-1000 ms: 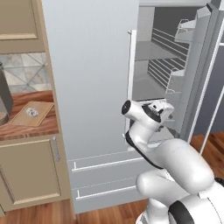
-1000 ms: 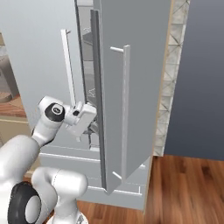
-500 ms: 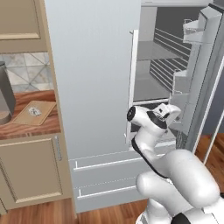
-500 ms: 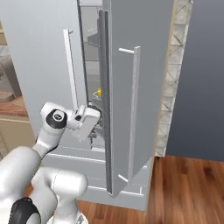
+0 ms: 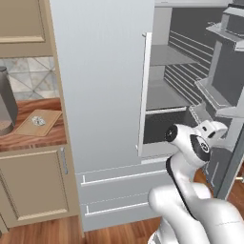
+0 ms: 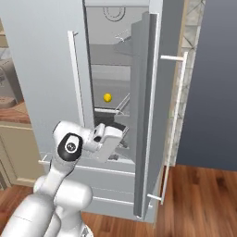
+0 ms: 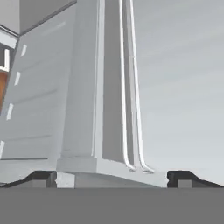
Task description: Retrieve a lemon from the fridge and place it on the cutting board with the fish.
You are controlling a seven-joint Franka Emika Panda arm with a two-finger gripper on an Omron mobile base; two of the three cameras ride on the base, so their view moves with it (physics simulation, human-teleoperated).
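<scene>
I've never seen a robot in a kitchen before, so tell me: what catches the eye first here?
A tall grey fridge stands with its right door swung open, and a small yellow lemon sits alone on a shelf inside. A white robot arm reaches toward that opening, its gripper open and empty. Off to the left, a cutting board with a small fish lies on the wooden counter.

fridge (image 5: 105, 86): top cut off | fish (image 5: 39, 121): too small to make out | lemon (image 6: 107, 97): tiny

One fridge (image 5: 102, 86), with two bar handles (image 6: 175, 105) and two lower drawers (image 5: 119, 183); one lemon (image 6: 107, 97); one cutting board (image 5: 40, 122); one fish (image 5: 38, 121); one coffee machine (image 5: 5, 101); one gripper (image 7: 112, 177).
</scene>
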